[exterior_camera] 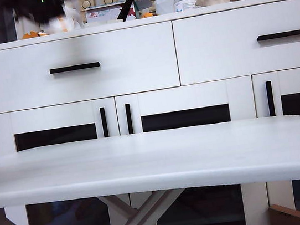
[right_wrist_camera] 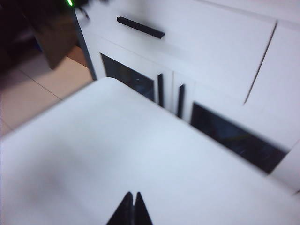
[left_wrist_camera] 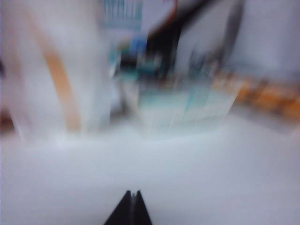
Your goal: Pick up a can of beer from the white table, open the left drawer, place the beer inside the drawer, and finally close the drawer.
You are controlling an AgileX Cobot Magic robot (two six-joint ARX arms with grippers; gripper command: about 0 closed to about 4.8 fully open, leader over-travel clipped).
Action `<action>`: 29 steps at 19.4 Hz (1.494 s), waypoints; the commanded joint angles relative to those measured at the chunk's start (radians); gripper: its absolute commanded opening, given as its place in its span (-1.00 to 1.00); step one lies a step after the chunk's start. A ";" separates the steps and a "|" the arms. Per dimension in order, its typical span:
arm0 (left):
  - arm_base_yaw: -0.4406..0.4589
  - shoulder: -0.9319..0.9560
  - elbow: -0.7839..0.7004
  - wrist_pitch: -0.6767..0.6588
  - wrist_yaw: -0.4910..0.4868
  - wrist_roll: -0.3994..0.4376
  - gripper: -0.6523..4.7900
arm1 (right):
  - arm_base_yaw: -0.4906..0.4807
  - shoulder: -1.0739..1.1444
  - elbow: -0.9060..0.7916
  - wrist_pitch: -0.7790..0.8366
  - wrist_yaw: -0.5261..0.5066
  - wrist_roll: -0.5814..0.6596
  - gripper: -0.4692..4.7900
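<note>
the left drawer (exterior_camera: 78, 67) is shut in the cabinet (exterior_camera: 215, 100) behind the white table (exterior_camera: 157, 162). no can shows in any view. the left gripper (left_wrist_camera: 131, 193), jaws pressed together and empty, hangs over a blurred white surface strewn with clutter. the right gripper (right_wrist_camera: 131, 194), likewise closed on nothing, hovers above the table well back from its cabinet-side edge.

Both the left gripper (left_wrist_camera: 131, 194) and right gripper (right_wrist_camera: 131, 196) show slim black tapered fingertips; a blurred black arm body (exterior_camera: 40, 6) carries a small green light.
</note>
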 commanded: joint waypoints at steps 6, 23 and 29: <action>-0.004 -0.210 -0.008 -0.280 0.077 -0.011 -0.78 | 0.001 -0.096 -0.044 0.043 0.094 -0.126 -0.83; -0.004 -0.957 -0.828 -0.216 0.241 0.052 -0.78 | 0.001 -0.787 -0.953 0.357 0.071 -0.037 -0.83; -0.004 -1.252 -1.119 -0.225 0.177 0.048 -0.78 | 0.001 -0.880 -1.115 0.425 0.072 -0.066 -0.83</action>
